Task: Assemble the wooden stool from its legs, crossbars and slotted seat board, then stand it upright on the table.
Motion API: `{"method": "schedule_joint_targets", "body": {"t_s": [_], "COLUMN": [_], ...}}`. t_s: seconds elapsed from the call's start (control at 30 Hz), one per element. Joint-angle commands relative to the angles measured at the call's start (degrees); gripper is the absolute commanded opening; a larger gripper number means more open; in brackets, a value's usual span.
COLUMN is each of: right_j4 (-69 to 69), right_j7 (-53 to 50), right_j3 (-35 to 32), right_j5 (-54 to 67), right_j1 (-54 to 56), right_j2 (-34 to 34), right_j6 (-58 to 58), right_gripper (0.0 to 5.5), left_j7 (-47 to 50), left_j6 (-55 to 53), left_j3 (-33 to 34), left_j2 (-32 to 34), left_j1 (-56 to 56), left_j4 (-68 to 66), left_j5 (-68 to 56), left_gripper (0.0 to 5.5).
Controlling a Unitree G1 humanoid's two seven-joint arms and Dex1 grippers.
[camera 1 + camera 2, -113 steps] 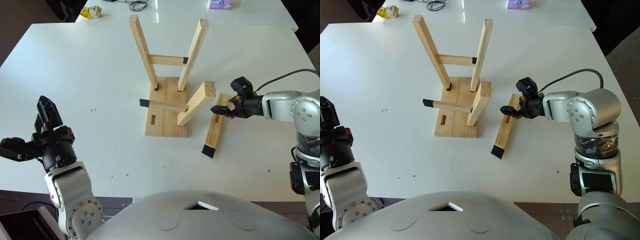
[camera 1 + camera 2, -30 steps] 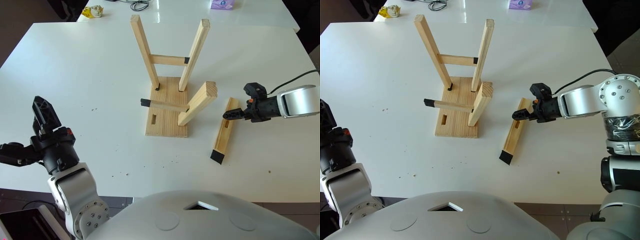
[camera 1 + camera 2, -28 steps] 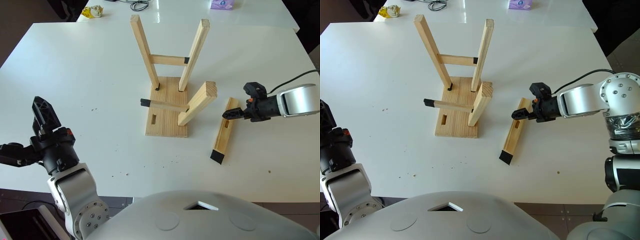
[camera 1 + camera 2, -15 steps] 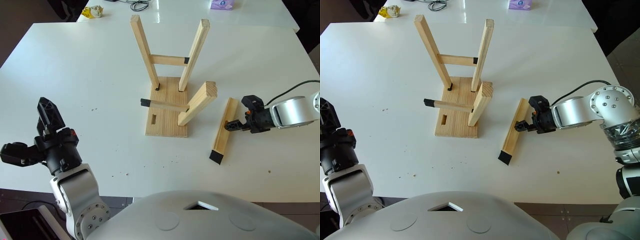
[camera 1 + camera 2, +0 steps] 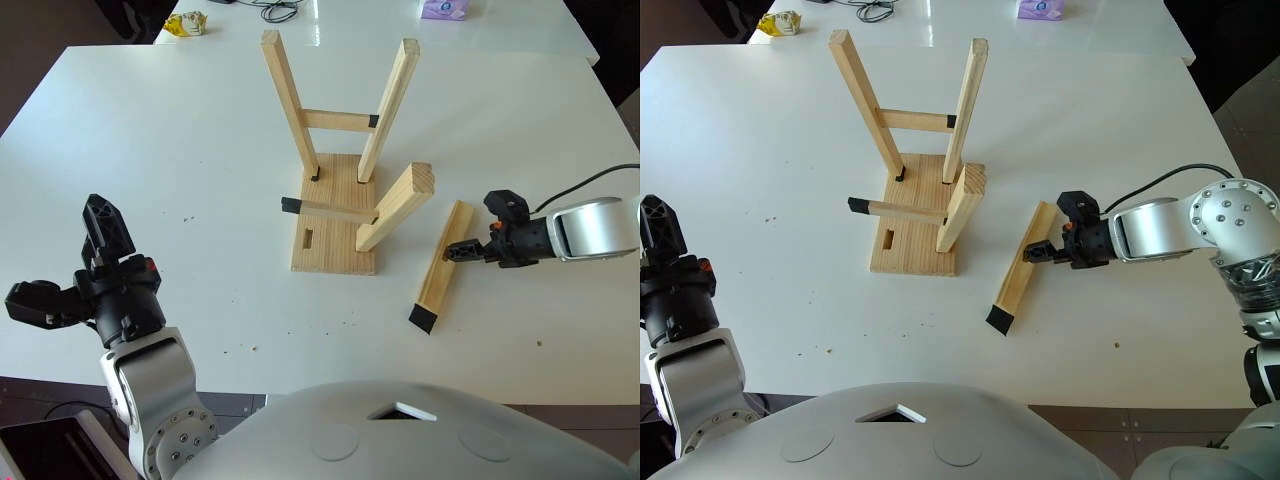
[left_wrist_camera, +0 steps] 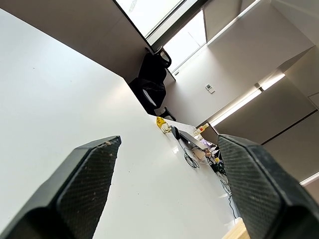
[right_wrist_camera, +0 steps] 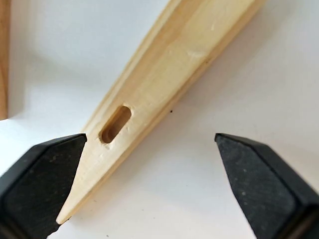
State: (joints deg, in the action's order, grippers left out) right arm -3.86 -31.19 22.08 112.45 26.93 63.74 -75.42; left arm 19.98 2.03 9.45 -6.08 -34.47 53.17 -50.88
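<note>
I seem to be in an office or meeting room. I work at a large white rectangular table [image 5: 150, 150]. Beyond its far edge stands a second white table [image 5: 350, 28] carrying loose dark cables [image 5: 272, 9] and a small purple box [image 5: 441, 9]. Farther off I see a black swivel office chair [image 6: 152, 82], a bright window [image 6: 152, 12], a small wall control panel [image 6: 210, 88] and a long ceiling strip light [image 6: 239, 104].

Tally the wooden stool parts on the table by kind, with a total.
legs: 4
crossbars: 2
seat board: 1
Total: 7
</note>
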Motion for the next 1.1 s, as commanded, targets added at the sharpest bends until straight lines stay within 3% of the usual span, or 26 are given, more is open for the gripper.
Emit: {"method": "schedule_joint_targets", "body": {"t_s": [0.03,0.37,0.63,1.1], "right_j4": [-1.88,-9.21,-19.35,-25.16], "right_j7": [3.43,1.69,-9.67,-24.68], "right_j3": [1.51,0.59,-3.65,0.7], "right_j5": [0.55,0.55,0.55,0.53], "right_j1": [0.07,-9.75,-20.5,-19.3], "right_j2": [3.44,0.29,-7.25,-6.32], "right_j6": [-1.58,6.93,18.39,22.91], "right_gripper": [4.76,4.76,4.76,4.76], "left_j7": [0.25,0.79,1.29,1.76], "left_j6": [-0.43,-2.81,-5.85,-8.6], "left_j3": [-0.52,1.6,3.88,5.58], "left_j2": [-0.38,2.48,5.96,8.54], "left_j1": [-0.37,1.45,5.41,7.79], "left_j4": [0.75,0.09,-1.42,-2.05], "left_j5": [0.66,-1.59,-5.05,-8.02], "left_gripper": [3.59,3.59,3.59,3.59]}}
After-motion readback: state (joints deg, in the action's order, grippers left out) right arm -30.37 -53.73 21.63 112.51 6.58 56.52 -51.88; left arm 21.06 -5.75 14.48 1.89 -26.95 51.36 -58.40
